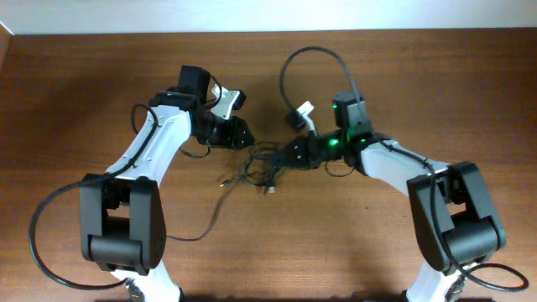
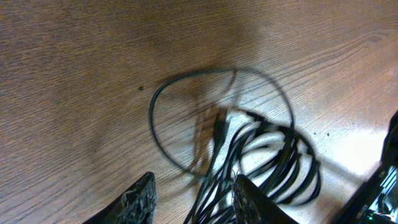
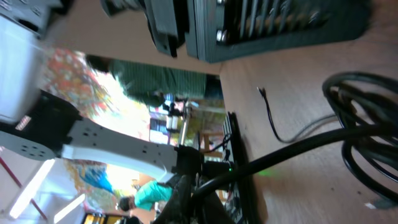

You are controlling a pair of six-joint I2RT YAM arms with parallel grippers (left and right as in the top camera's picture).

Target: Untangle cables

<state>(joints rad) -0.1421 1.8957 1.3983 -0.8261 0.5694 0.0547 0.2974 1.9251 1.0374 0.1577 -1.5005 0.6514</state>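
Note:
The cables [image 1: 258, 164] lie in a tangled heap of thin black cords at the middle of the table, with small plugs sticking out toward the front. My left gripper [image 1: 241, 134] hovers over the heap's left edge. In the left wrist view it is open [image 2: 194, 200], with several strands of the cables [image 2: 267, 155] running between its fingers, close to the right finger. My right gripper [image 1: 291, 154] is at the heap's right edge. In the right wrist view it is shut [image 3: 189, 196] on a black cable [image 3: 298, 148] that leads off to coiled loops.
One thin strand [image 1: 210, 216] trails from the heap toward the front left. The right arm's own camera cable [image 1: 312, 52] loops behind it. The table's back edge [image 1: 268, 32] meets a white wall. A loose plug end [image 3: 261, 91] lies on the wood.

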